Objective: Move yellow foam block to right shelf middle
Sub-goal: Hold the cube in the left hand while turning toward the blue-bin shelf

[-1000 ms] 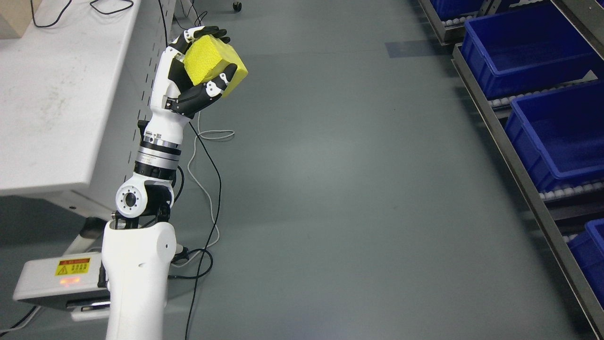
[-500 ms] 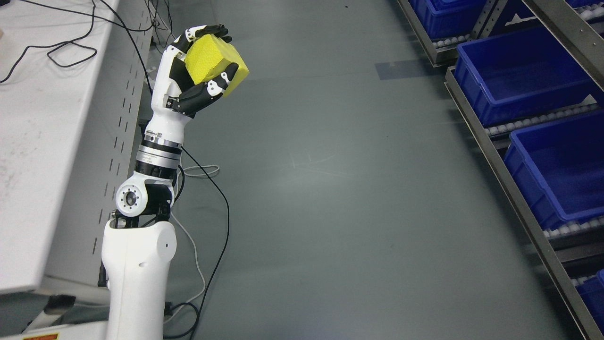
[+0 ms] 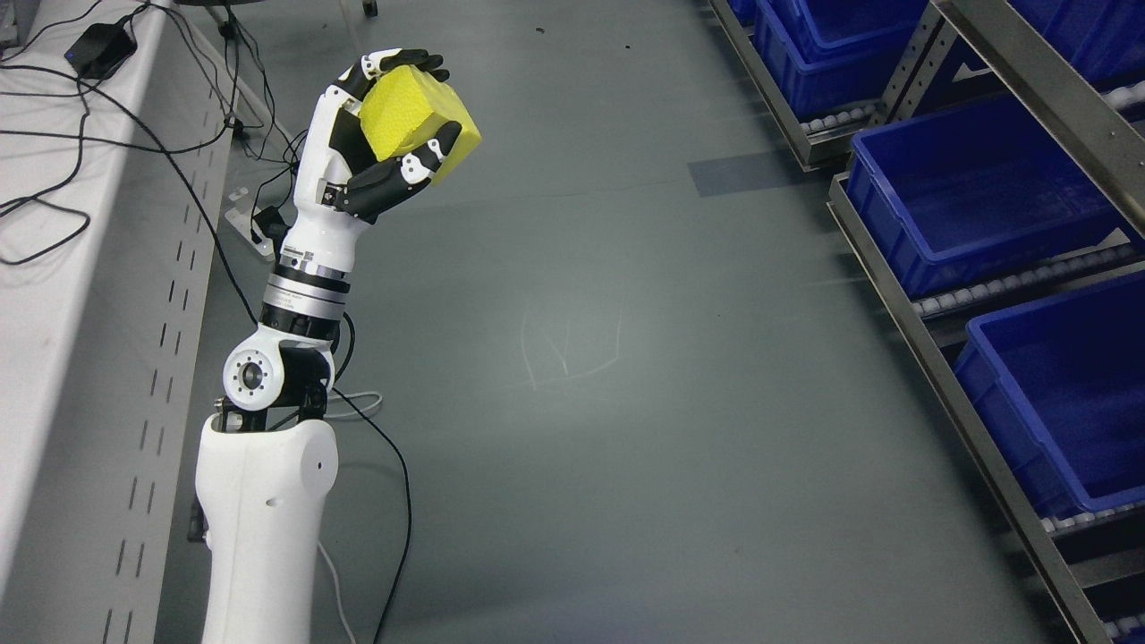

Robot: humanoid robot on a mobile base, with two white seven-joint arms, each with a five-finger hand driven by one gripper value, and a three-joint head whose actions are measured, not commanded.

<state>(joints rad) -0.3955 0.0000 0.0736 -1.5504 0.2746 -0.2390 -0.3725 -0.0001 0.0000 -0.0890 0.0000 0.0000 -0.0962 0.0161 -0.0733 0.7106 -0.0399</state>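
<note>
**While the block rides high, the shelf waits on the right**

Although the task ends on the right shelf, the block (image 3: pixel 419 114) is at present held up in the left hand (image 3: pixel 380 143), above bare floor (image 3: pixel 608 358) and well apart from any shelf level. The fingers (image 3: pixel 402 172) are wrapped around it: the thumb presses across the near face while the others hook over the far top edge, so the foam is pinched from two opposite sides. That seems a sensible hold for something soft and light, since a squeeze across the faces keeps it from slipping out. The forearm stands nearly upright with the palm turned inward, which keeps the block clear of the table (image 3: pixel 54 268) on the left and of the cables (image 3: pixel 54 152) lying on it.

Across the aisle, the shelf (image 3: pixel 903 295) runs along the right edge, its sloped levels carrying blue bins (image 3: pixel 975 188). Nothing yellow lies in them. I judge the carry to be under way, with placing not yet done; the next step would call for bringing the hand across to the shelf's middle level. The right arm is out of view.
</note>
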